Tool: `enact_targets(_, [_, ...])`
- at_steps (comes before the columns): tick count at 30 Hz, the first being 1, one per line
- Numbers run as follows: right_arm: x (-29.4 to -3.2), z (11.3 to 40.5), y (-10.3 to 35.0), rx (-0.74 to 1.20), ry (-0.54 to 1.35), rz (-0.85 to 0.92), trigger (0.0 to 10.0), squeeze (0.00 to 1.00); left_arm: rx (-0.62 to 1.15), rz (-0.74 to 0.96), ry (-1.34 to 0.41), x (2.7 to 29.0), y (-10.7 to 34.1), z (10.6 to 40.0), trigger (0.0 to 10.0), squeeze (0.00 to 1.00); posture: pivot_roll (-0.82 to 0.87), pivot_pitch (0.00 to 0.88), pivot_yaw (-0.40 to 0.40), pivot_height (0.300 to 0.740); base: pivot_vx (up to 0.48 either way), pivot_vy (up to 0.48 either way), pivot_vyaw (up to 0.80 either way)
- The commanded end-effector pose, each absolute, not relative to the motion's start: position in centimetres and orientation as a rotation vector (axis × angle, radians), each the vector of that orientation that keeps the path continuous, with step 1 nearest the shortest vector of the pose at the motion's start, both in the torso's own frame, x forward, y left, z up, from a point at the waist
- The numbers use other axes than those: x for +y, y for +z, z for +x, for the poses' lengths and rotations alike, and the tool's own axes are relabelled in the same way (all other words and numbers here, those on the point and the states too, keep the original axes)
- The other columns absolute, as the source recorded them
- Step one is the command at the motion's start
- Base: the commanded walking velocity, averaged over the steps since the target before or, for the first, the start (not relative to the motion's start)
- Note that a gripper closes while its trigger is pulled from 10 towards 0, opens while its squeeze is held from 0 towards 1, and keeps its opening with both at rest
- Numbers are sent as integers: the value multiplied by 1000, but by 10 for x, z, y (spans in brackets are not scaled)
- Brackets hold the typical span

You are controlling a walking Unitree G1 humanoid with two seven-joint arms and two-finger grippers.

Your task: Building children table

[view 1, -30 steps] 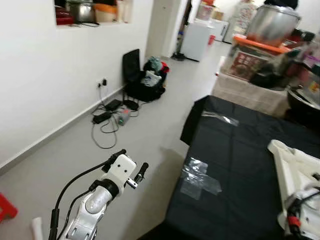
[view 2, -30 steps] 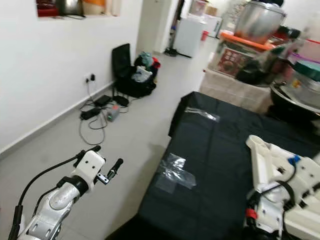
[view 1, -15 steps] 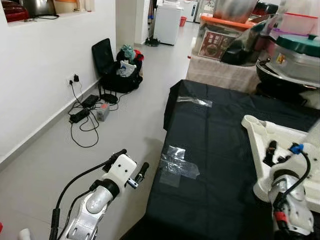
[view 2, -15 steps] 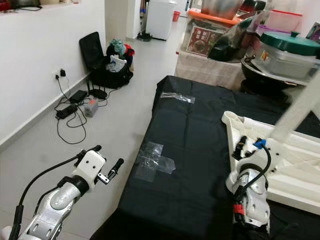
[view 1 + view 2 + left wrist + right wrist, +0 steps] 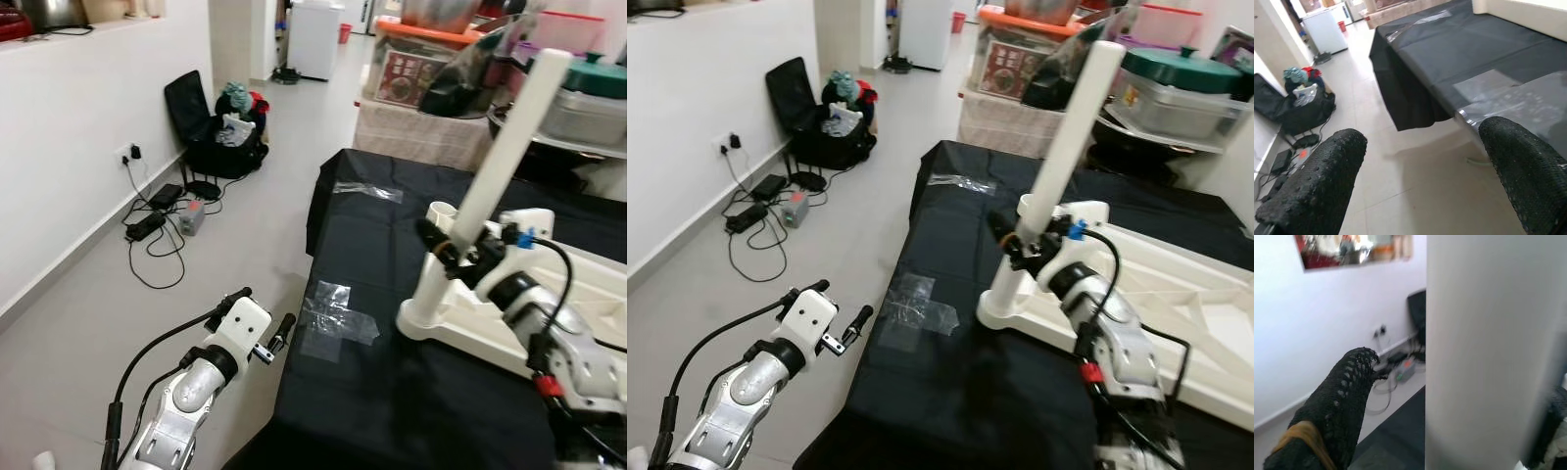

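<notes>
Right claw [image 5: 1019,238] now grips white leg [image 5: 1066,137] at tabletop [image 5: 1176,284] corner socket.
Leg newly upright, fitting underway; left claw [image 5: 260,323] open, empty, lower left.

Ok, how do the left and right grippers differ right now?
The right gripper is over the black-covered table, its fingers closed around the white table leg just above the socket at the corner of the white tabletop. The left gripper hangs off the table's edge over the floor, fingers spread apart and holding nothing. Both have the same long black fingers on silver arms.
</notes>
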State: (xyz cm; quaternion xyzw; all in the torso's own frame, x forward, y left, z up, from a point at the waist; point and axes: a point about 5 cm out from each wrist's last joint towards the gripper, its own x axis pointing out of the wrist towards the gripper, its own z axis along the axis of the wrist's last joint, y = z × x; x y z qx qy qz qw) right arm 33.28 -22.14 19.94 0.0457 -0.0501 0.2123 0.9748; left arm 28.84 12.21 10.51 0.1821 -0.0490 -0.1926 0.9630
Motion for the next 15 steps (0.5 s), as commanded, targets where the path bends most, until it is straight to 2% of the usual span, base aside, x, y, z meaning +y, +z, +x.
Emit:
enact_targets(1, [-214, 339, 187, -51, 464, 73, 10000, 0, -99, 377, -394, 121, 105, 289, 10000, 0, 83, 0, -157, 740, 0, 0, 0])
enact_targets(4, [-206, 348, 179, -11, 485, 66, 10000, 0, -104, 381, -384, 123, 106, 290, 10000, 0, 93, 0, -164, 740, 0, 0, 0])
enact_targets(10, [-207, 352, 176, 8, 456, 69, 10000, 0, -104, 382, -377, 125, 106, 290, 10000, 0, 96, 0, -166, 740, 0, 0, 0])
enact_targets(11, [-213, 353, 173, 24, 422, 80, 0, 0, -104, 383, -374, 126, 106, 290, 10000, 0, 94, 0, -164, 740, 0, 0, 0])
enact_targets(13, [-213, 353, 173, 24, 422, 80, 0, 0, -104, 383, -374, 126, 106, 290, 10000, 0, 94, 0, -164, 740, 0, 0, 0])
enact_targets(15, [-231, 350, 172, 9, 302, 88, 0, 0, -102, 383, -378, 125, 106, 289, 10000, 0, 79, 0, -151, 740, 0, 0, 0])
